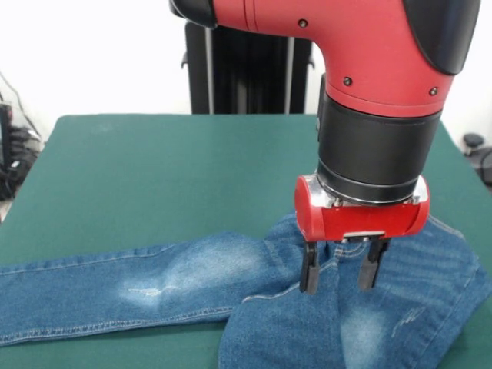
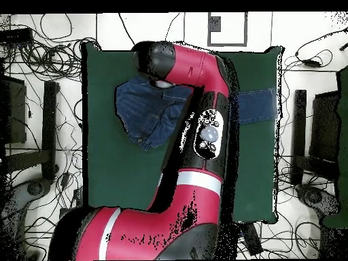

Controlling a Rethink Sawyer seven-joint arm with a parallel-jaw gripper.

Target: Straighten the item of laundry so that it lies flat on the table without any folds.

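- We see the jeans [image 1: 231, 288] lying at the near edge of the table [image 1: 154, 177] in the front view, far from flat: one leg runs out straight to the left, while the rest is doubled over itself at the right in a broad folded mass.
- We judge that this overlap is why the arm stands where it does; the fold near the crotch seam is the part that must be drawn out before the denim can lie in one layer.
- The gripper [image 1: 344, 270] hangs straight down over that folded part, just right of where the straight leg meets the bunch.
- Its two dark fingers [image 1: 309, 270] stand apart, with blue cloth showing between them; it is released and holds nothing.
- The fingertips look to be at or just above the denim; we cannot tell whether they touch it.
- In the overhead view the arm covers the middle of the garment, so only blue cloth on either side shows.
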